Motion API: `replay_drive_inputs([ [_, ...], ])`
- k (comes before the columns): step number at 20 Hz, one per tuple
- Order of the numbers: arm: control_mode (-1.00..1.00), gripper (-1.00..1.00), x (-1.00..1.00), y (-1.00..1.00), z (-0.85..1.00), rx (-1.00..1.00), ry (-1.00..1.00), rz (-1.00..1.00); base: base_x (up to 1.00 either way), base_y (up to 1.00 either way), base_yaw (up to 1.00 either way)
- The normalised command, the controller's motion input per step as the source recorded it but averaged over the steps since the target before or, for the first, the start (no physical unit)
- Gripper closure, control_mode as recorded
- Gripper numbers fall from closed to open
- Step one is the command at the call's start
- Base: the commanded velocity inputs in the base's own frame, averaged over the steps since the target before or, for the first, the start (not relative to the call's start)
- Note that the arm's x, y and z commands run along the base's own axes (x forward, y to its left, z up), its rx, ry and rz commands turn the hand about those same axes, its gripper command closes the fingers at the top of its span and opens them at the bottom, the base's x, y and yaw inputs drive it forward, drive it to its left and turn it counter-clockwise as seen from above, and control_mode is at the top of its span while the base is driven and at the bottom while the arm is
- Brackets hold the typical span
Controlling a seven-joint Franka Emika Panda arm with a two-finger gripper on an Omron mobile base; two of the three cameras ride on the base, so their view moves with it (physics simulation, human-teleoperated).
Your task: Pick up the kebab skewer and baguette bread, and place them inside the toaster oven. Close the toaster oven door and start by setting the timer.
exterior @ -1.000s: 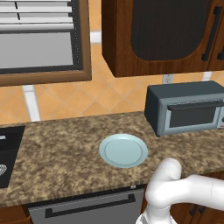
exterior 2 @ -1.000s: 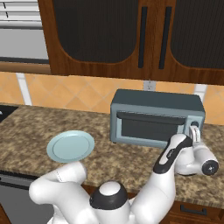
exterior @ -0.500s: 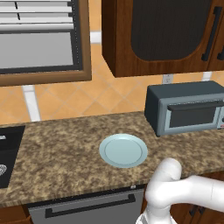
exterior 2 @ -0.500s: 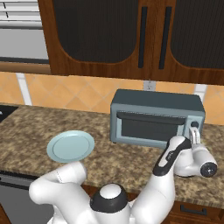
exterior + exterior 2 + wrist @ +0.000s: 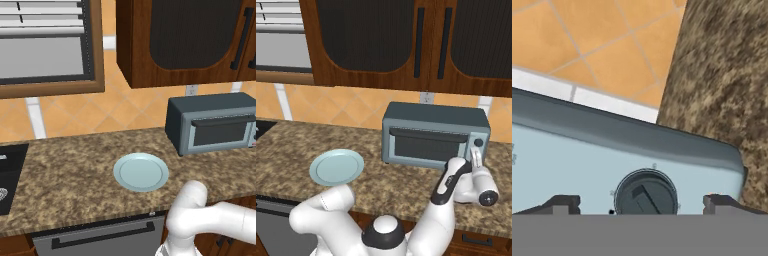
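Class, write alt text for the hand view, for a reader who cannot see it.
The open gripper faces a round dark dial on the pale blue-grey toaster oven, one finger tip to each side of it. Behind the oven lie speckled brown counter and orange wall tiles.

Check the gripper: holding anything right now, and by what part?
Nothing held. The gripper is open, its fingertips standing either side of the timer knob on the toaster oven, not closed on it.

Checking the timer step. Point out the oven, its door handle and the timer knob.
Oven (image 5: 433, 114): right base view, on its top panel.
Door handle (image 5: 223, 120): left base view, middle of the dark bar.
Timer knob (image 5: 645, 194): hand view, centre of the dark dial, between the open fingers.
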Motion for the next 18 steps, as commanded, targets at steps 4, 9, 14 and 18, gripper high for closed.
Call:
replay_drive_inputs([
  [4,-1.00,-1.00,0.01,-0.15,0.00,-0.04,-0.08,0.00,0.00,0.00,0.00],
  [9,-1.00,-1.00,0.01,-0.15,0.00,-0.04,-0.08,0.00,0.00,0.00,0.00],
  [14,-1.00,-1.00,0.00,0.00,0.00,-0.05,-0.07,0.00,0.00,0.00,0.00],
  [18,-1.00,-1.00,-0.01,0.00,0.00,-0.07,-0.06,0.00,0.00,0.00,0.00],
])
